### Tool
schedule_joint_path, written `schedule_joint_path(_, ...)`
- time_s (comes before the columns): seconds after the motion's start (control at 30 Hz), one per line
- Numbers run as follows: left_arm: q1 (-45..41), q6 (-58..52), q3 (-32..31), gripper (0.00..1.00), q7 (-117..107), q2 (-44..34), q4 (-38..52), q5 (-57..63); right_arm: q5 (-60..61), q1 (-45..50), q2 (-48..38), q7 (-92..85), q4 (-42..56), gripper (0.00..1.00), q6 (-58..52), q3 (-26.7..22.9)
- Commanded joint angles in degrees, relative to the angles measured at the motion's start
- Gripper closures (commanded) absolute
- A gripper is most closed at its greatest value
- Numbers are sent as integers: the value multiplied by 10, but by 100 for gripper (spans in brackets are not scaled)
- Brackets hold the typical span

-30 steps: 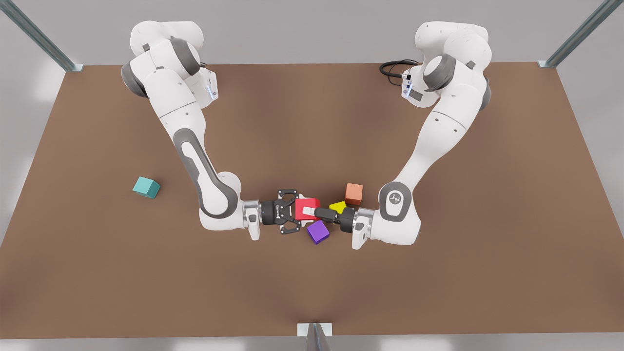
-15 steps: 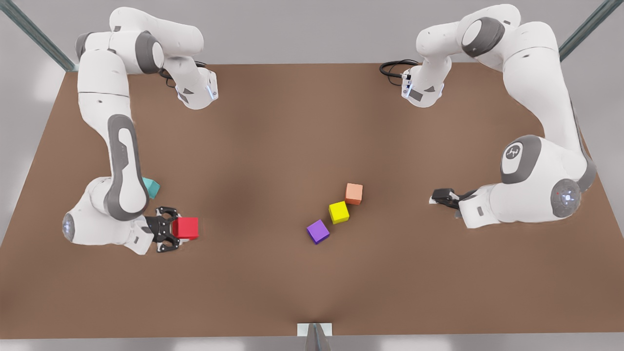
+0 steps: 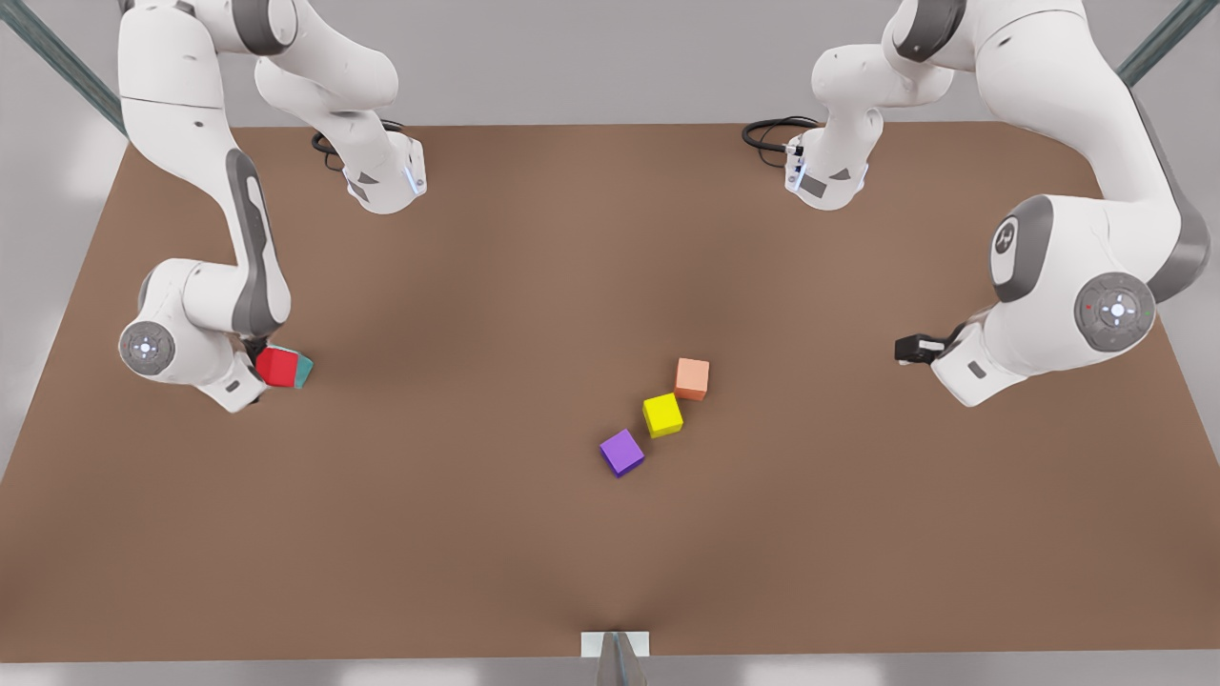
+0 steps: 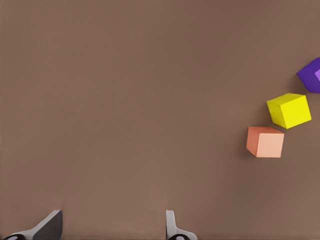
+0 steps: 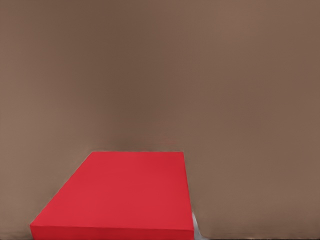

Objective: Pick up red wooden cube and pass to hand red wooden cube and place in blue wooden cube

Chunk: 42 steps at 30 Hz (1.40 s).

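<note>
A: How far along is it?

B: Nearly done, I'd judge. At the middle left of the front view the right claw (image 3: 259, 365) is clamped on the red wooden cube (image 3: 277, 367), which sits right over the blue wooden cube (image 3: 303, 371); only a teal sliver peeks out.

A: So what's left?

B: Setting it down and letting go. Whether the cubes touch, I cannot tell.

A: And the other arm?

B: The left claw (image 3: 905, 349) waits at the middle right above the table (image 3: 534, 553), fingers apart and empty.
</note>
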Motion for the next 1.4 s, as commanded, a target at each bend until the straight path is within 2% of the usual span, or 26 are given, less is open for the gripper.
schedule_joint_path(0.0,-1,-18,-1,0,-67,0,0,2,-38,-5,-6,180,-20,37,120,0)
schedule_joint_path(0.37,-3,-26,-1,0,-67,0,-1,5,-33,-39,-22,181,-105,36,135,1)
schedule_joint_path(0.73,-3,-26,-1,0,-67,0,0,6,-33,-48,-24,180,-136,33,136,1)
schedule_joint_path(0.77,-4,-26,-1,0,-67,0,-1,6,-33,-49,-24,180,-135,29,136,1)
schedule_joint_path(0.8,-3,-26,-1,0,-67,0,-1,6,-32,-49,-24,180,-135,4,136,1)
schedule_joint_path(0.83,-4,-26,-1,0,-67,0,-1,6,-32,-49,-24,180,-135,0,137,1)
schedule_joint_path(1.13,-4,-26,-1,0,-68,0,-1,6,-32,-46,-34,181,-124,0,113,4)
schedule_joint_path(1.3,-4,-26,-1,0,-68,0,-1,6,-21,-39,-66,182,-93,0,26,10)
schedule_joint_path(1.37,-4,-26,-1,0,-68,0,-1,6,-4,-31,-83,179,-71,0,-41,10)
